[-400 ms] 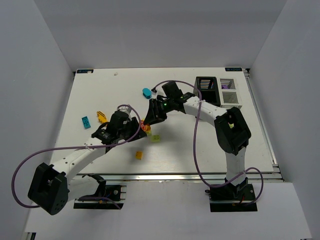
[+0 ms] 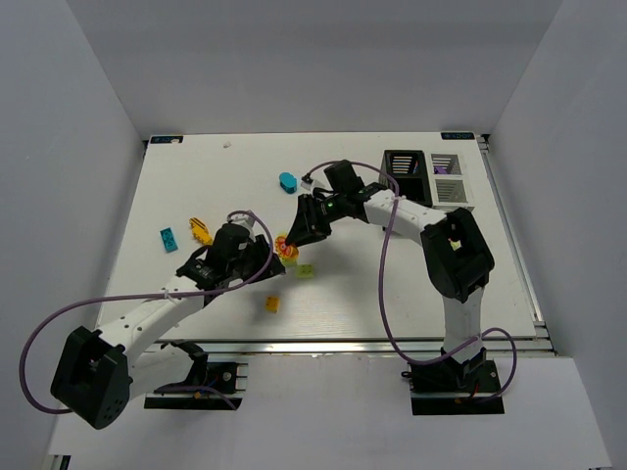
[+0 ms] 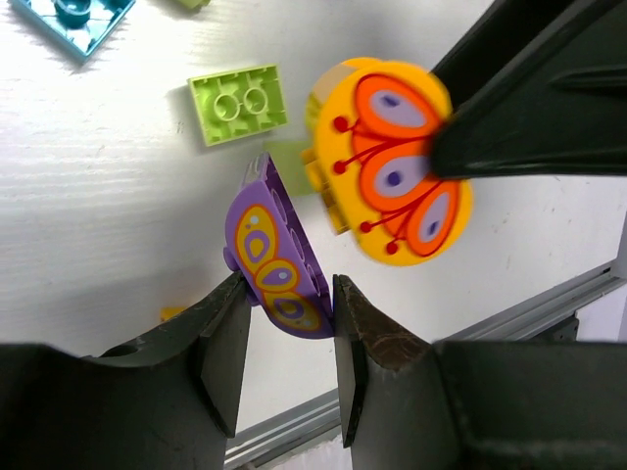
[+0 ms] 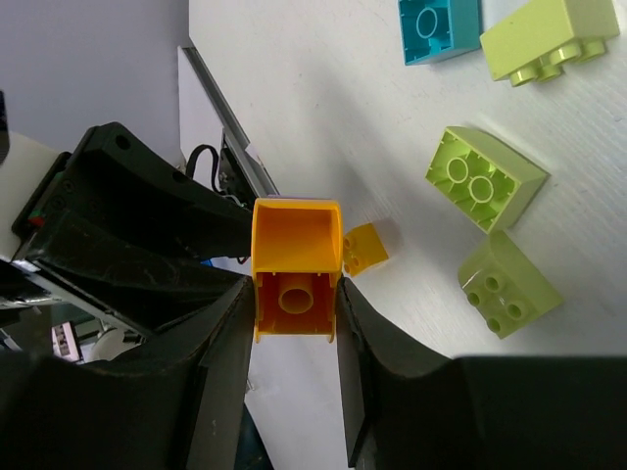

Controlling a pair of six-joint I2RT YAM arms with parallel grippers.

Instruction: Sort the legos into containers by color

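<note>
Since the earlier frame your left arm has barely moved, so the two grippers are still close together. Your left gripper [image 3: 284, 328] is partly closed on a purple butterfly-wing piece [image 3: 274, 257], its lower edge pinched between both fingers. Your right gripper [image 4: 292, 292] clamps an orange butterfly brick [image 3: 392, 162] by its sides. Both pieces sit mid-table [image 2: 392, 284], just beyond a lime green brick [image 2: 306, 270] and well left of the black bin [image 2: 405, 168].
</note>
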